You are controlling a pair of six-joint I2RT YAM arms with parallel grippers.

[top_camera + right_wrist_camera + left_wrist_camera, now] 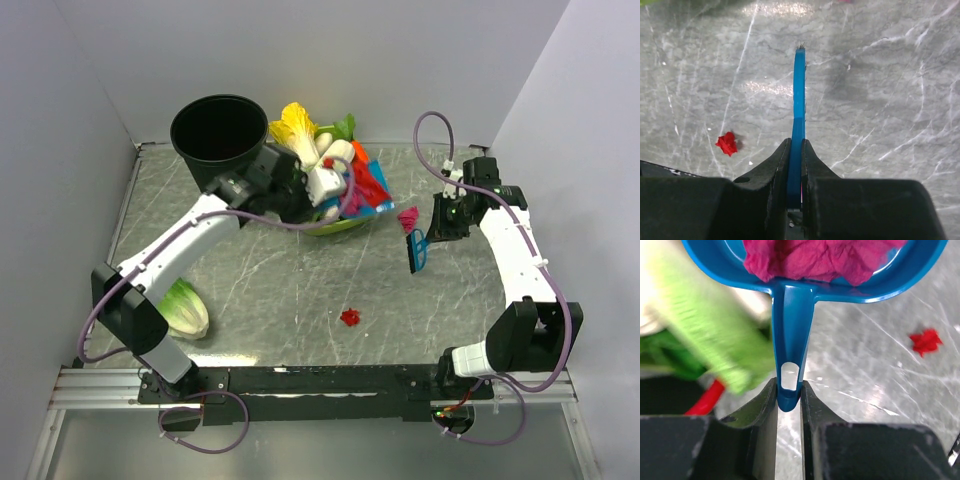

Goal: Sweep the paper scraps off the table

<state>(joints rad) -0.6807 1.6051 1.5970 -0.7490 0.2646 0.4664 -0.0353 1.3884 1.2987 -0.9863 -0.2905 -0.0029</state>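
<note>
My left gripper is shut on the handle of a blue dustpan, held up beside the green bowl. The pan holds a wad of magenta paper scraps. My right gripper is shut on a thin blue brush, its bristles pointing down over the table. One red paper scrap lies on the table near the front middle. A magenta scrap lies just left of the right gripper.
A black bucket stands at the back left. A green bowl heaped with toy vegetables sits at the back middle. A green cabbage lies at the front left, by the left arm. White walls close the sides and back.
</note>
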